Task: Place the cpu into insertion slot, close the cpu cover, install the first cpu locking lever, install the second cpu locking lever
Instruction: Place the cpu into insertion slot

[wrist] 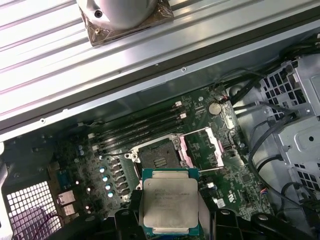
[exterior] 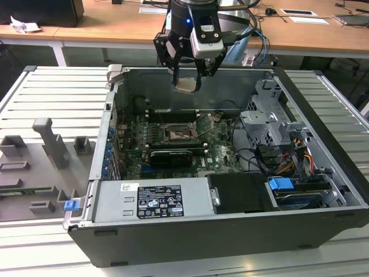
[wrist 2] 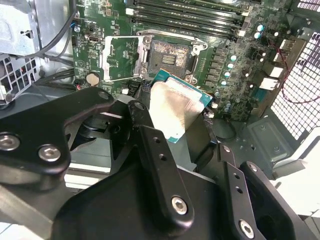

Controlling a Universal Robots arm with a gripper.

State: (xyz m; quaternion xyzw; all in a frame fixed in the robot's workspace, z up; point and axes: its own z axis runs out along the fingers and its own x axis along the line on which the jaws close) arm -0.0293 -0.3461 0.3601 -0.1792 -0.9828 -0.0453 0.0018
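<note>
The open dark grey metal computer case (exterior: pixel 230 236) lay on its side on a ribbed pale grey table (exterior: pixel 57 92). Inside it, the green circuit board (exterior: pixel 222 151) faced upward. The black robot gripper (exterior: pixel 187 79) hung above the case, well clear of the board. The cpu cover (wrist: pixel 202 146), a thin silvery hinged frame with a square window, stood swung open just beside the socket. The insertion slot (wrist: pixel 160 159), a dark square socket with a silvery rim, lay uncovered, its contact field exposed. The cpu (wrist: pixel 170 202), a small flat square chip with a pale metal face, was clamped by two opposite edges between the gripper's fingers (wrist 2: pixel 142 120). It was held in the air near the slot, apart from it.
</note>
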